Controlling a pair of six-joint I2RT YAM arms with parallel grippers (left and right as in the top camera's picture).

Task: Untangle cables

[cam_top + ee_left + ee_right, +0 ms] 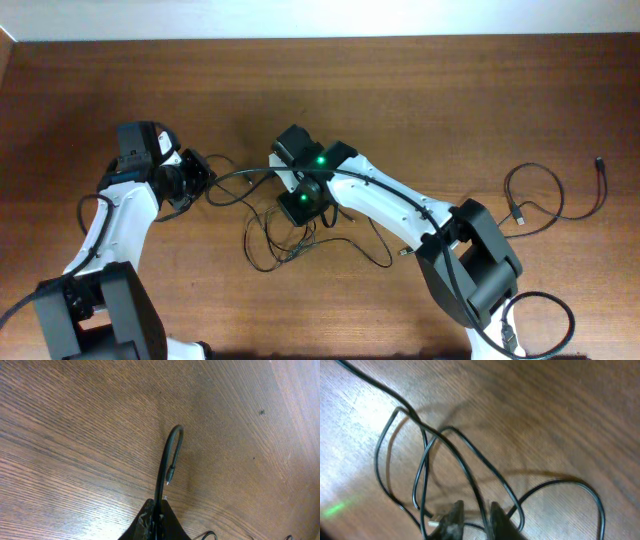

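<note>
Left wrist view: the left gripper [156,521] is closed on one strand of the cables [162,462]. The strand rises from the pinched fingertips toward 12 o'clock, arches over and doubles back, and ends in a small plug [170,476] hanging just above the wood.

Right wrist view: the right gripper [474,519] has its fingers apart. One thin wire passes through the gap, and nothing shows it being pinched. Several loops of cable [376,462] cross one another on the wood beyond the fingertips, from 10 to 2 o'clock.

Overhead view: the left gripper [197,180] lies at 9 o'clock from the table [420,90] centre, and the right gripper [302,205] is near the centre. A wire spans between them. The main tangle [283,243] lies at 6 o'clock from the right gripper, directly beside it. A separate wire [536,166] lies well apart at 3 o'clock, loosely looped, with its plug end [599,160] toward the table edge.
</note>
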